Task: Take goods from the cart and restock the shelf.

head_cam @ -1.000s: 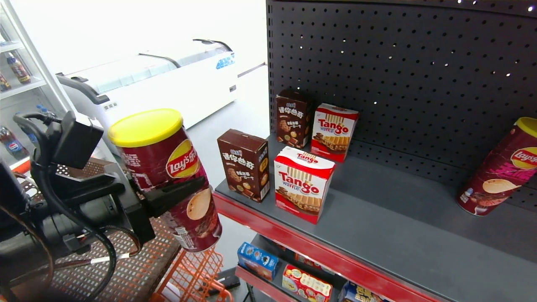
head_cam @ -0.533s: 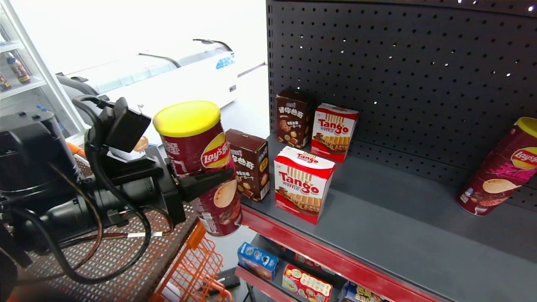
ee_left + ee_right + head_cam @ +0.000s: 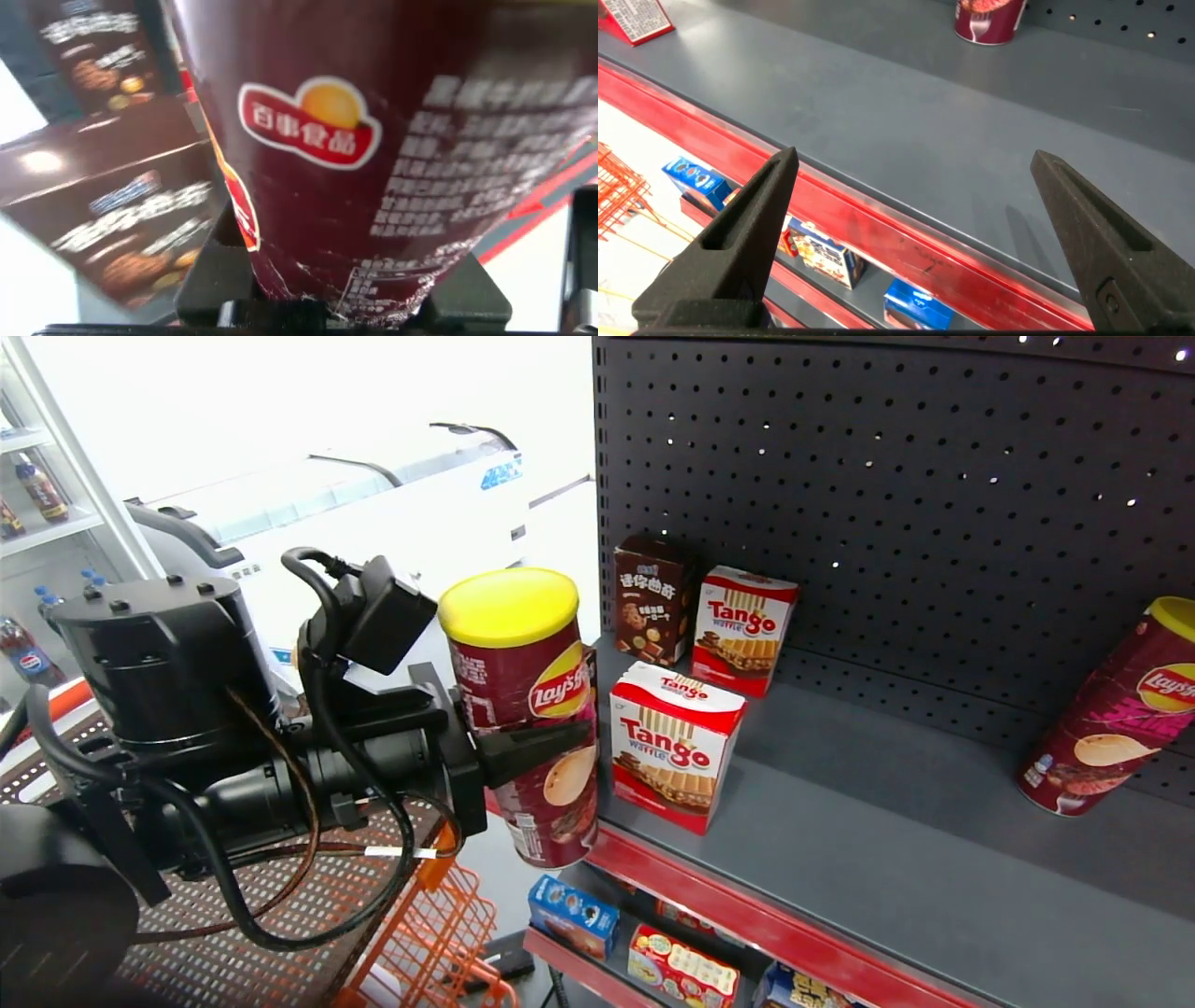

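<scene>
We see the left claw (image 3: pixel 532 733) clamped around the middle of a dark red chip can (image 3: pixel 523 681) with a yellow lid (image 3: pixel 509 607). It holds the can nearly upright at the near left corner of the shelf (image 3: pixel 840 840). The can's base hangs level with the shelf's red front edge (image 3: pixel 747 919), and we cannot tell whether it touches.

Just beyond this claw stands a brown biscuit box (image 3: pixel 103 205), largely hidden by the can. Just to the claw's right stands a red and white wafer box (image 3: pixel 674 747). Farther back, 2 more boxes (image 3: pixel 700 611) stand against the pegboard (image 3: pixel 887 476). Well to the right, a 2nd chip can (image 3: pixel 1111 709) stands near that pegboard. Below the claw sits the orange cart (image 3: pixel 439 933).

The right claw (image 3: pixel 920 243) is spread wide and holds nothing. It hovers over the shelf's front edge, with the 2nd chip can ahead of it.
</scene>
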Motion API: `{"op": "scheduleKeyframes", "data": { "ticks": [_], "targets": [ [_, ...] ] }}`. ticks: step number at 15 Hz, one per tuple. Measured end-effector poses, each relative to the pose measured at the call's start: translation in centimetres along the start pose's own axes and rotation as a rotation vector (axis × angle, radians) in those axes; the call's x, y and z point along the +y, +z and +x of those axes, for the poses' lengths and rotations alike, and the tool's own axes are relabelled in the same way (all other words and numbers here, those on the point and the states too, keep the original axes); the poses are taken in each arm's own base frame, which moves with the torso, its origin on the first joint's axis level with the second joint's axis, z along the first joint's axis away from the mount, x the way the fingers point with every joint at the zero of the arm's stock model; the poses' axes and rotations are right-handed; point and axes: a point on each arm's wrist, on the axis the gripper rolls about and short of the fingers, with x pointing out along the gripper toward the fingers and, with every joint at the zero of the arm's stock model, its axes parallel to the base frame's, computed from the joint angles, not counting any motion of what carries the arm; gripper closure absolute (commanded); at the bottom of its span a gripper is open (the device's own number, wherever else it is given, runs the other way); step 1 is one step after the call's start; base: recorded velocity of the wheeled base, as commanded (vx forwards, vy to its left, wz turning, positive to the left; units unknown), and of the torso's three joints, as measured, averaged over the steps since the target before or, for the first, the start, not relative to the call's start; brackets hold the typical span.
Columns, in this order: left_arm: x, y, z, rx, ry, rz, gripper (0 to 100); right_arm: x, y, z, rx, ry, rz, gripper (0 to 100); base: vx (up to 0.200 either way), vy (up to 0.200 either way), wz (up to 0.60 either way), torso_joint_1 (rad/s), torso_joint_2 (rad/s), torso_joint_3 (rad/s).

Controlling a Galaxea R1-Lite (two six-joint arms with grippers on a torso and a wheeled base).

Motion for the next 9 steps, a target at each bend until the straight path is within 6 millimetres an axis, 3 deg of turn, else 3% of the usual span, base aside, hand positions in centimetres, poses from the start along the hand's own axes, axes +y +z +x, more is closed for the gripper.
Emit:
{"op": "scheduleKeyframes", "data": {
  "ticks": [9],
  "targets": [
    [-1.4,0.2,1.2,-0.012,-0.128,0.005,100,0.0,0.0,0.0,0.000,0.000,0.000,0,0.000,0.000,0.00,0.000,0.00,0.000]
  ]
}}
